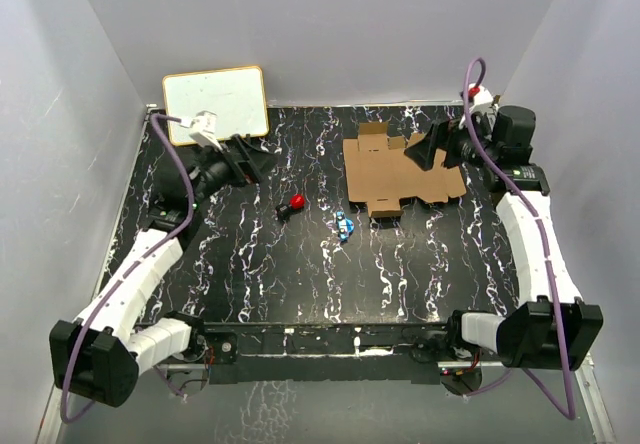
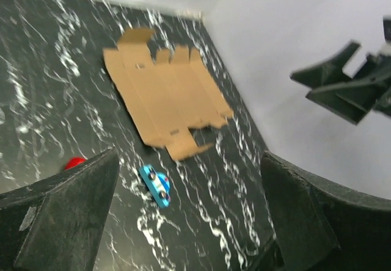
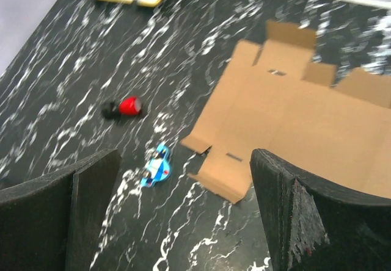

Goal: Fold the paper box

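Note:
The paper box [image 1: 398, 171] lies flat as a brown die-cut cardboard sheet with flaps and tabs at the back right of the black marbled table. It also shows in the left wrist view [image 2: 164, 94] and the right wrist view [image 3: 299, 118]. My right gripper [image 1: 428, 152] is open and empty, held above the sheet's right part. My left gripper [image 1: 252, 159] is open and empty, held above the table at the back left, well apart from the sheet.
A small blue toy car [image 1: 346, 226] and a red and black toy [image 1: 292, 205] lie left of the sheet near the table's middle. A white board with a tan frame [image 1: 216, 102] leans at the back left corner. White walls close the sides and back.

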`<action>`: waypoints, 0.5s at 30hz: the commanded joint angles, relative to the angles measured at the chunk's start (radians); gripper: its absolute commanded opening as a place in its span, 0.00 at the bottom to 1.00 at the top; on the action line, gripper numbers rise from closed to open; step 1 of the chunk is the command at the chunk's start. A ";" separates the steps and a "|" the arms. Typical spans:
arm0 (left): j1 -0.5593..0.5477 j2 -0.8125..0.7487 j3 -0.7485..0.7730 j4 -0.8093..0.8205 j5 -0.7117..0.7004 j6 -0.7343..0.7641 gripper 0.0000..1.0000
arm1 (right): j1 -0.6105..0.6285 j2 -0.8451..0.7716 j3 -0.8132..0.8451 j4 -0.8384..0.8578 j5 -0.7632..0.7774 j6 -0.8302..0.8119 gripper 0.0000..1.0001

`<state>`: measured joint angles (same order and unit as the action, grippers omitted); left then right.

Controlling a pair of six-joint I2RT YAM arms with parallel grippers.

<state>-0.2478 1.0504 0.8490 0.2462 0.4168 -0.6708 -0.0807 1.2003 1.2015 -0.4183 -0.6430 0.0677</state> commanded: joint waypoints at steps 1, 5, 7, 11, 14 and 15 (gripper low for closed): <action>-0.147 0.019 0.019 -0.060 -0.025 0.100 0.97 | -0.003 0.035 -0.071 0.105 -0.341 -0.065 0.99; -0.165 0.019 -0.108 0.098 0.010 0.003 0.97 | -0.045 0.051 -0.258 0.434 -0.592 0.188 0.99; -0.165 0.036 -0.175 0.199 0.018 -0.078 0.97 | -0.055 0.061 -0.313 0.524 -0.626 0.199 0.99; -0.165 0.120 -0.230 0.281 0.041 -0.166 0.94 | -0.055 0.072 -0.319 0.390 -0.492 -0.012 0.99; -0.166 0.187 -0.219 0.275 0.059 -0.178 0.91 | -0.057 0.062 -0.362 0.405 -0.459 -0.041 0.99; -0.168 0.205 -0.207 0.262 0.055 -0.174 0.91 | -0.058 0.054 -0.389 0.430 -0.464 -0.040 0.99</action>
<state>-0.4145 1.2137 0.6163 0.4332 0.4366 -0.7929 -0.1333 1.2892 0.8616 -0.1177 -1.0904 0.1184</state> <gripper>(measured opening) 0.920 0.987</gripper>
